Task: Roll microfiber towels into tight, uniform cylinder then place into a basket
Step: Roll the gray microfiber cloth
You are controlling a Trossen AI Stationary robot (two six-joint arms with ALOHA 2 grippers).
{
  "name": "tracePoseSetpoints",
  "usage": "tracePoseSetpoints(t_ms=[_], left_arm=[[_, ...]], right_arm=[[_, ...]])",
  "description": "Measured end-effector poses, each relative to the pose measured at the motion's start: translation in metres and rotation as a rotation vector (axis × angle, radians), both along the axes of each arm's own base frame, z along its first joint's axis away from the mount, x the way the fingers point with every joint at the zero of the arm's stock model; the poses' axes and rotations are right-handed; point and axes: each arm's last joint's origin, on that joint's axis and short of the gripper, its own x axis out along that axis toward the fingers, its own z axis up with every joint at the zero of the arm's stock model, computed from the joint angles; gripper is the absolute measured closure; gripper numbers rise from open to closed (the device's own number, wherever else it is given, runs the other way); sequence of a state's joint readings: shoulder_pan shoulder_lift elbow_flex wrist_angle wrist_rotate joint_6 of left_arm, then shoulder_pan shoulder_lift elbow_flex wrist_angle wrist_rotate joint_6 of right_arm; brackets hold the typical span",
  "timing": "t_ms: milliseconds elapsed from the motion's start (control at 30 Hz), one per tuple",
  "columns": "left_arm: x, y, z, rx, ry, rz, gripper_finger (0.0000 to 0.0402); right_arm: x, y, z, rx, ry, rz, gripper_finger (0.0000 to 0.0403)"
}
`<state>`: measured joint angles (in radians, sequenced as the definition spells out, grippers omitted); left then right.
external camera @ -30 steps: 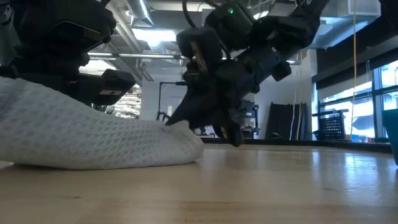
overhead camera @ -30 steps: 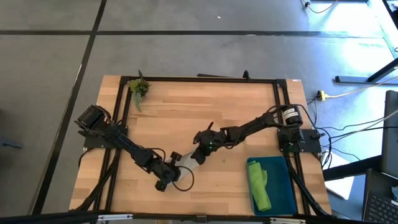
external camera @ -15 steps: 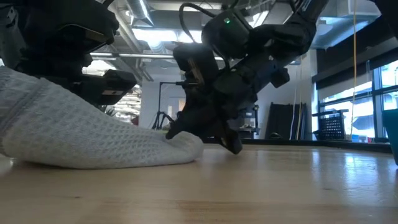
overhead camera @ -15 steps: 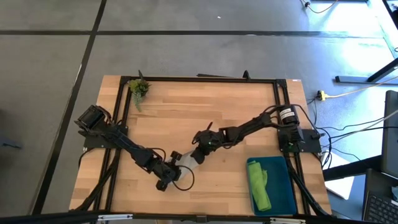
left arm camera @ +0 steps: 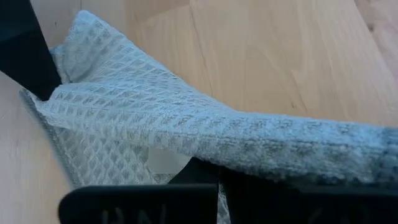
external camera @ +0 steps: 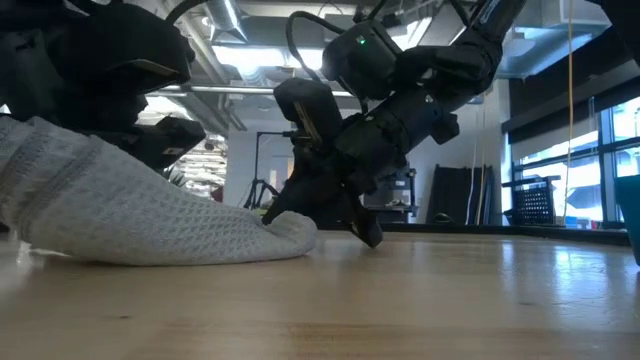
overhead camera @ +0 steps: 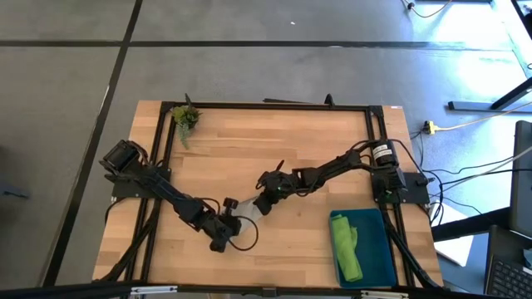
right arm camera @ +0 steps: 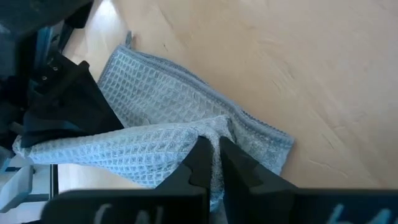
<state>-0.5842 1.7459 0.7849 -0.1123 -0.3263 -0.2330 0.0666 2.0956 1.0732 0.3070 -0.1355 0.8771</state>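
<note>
The pale grey towel (overhead camera: 243, 214) lies bunched and partly rolled on the table's middle near part, between my two grippers. My left gripper (overhead camera: 224, 223) is shut on its near-left end, and my right gripper (overhead camera: 259, 203) is shut on its far-right end. In the low view the towel (external camera: 150, 220) rests on the wood with my right gripper (external camera: 300, 205) at its tip. The lime green towel (overhead camera: 347, 247) lies rolled in the teal basket (overhead camera: 378, 249) at the near right. My left gripper slants down onto the towel from the table's left. A thick band of bunched cloth (left arm camera: 249, 140) lies across its shut fingers and hides their tips. The cloth underneath stays on the table. My right gripper pinches a raised fold of several layers (right arm camera: 210, 132) at the towel's far-right end, between the free ends of its two fingers. The fingers slant down from the table's right and far side. That end (external camera: 290, 228) touches the wood, and the cloth runs slack toward the other gripper.
A small green plant sprig (overhead camera: 185, 118) lies at the far left corner. A black frame (overhead camera: 274, 105) runs along the table's edges. A loop of black cable (overhead camera: 243, 242) hangs by the left wrist. Bare wood (overhead camera: 274, 149) lies beyond the towel.
My right gripper has sunk a little toward the table, still shut on the towel's end. My left wrist has rolled, and the towel's near-left part has turned with it and sits a little higher and more bunched. Both grippers have kept their hold.
</note>
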Motion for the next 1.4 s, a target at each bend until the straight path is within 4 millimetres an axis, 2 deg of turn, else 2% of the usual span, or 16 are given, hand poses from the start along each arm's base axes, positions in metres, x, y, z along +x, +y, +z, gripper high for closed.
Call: tracePoseSetpoints(t_ms=[367, 567, 667, 867, 1167, 1300, 1400], left_arm=[[0.0, 0.001, 0.002, -0.002, -0.015, 0.034, 0.034], [-0.005, 0.004, 0.008, 0.013, 0.009, 0.041, 0.0336], [-0.012, 0.011, 0.018, 0.022, 0.037, 0.065, 0.0339], [-0.028, 0.023, 0.051, 0.002, 0.036, 0.128, 0.0335], [-0.047, 0.036, 0.091, -0.066, -0.047, 0.165, 0.0346], [-0.052, 0.037, 0.103, -0.16, -0.066, 0.16, 0.0346], [-0.053, 0.031, 0.103, -0.219, -0.048, 0.143, 0.0346]], right_arm=[[0.0, 0.0, 0.0, -0.006, -0.002, 0.007, 0.0386], [0.0, 0.001, -0.001, -0.003, -0.002, 0.01, 0.0386], [0.0, 0.001, -0.001, -0.003, -0.002, 0.01, 0.0386], [-0.001, 0.0, -0.001, -0.004, 0.001, 0.009, 0.0386], [-0.001, 0.001, -0.001, -0.006, 0.0, 0.008, 0.0386], [-0.001, 0.001, -0.001, -0.005, 0.0, 0.008, 0.0386], [-0.001, 0.001, -0.001, -0.007, 0.0, 0.01, 0.0386]])
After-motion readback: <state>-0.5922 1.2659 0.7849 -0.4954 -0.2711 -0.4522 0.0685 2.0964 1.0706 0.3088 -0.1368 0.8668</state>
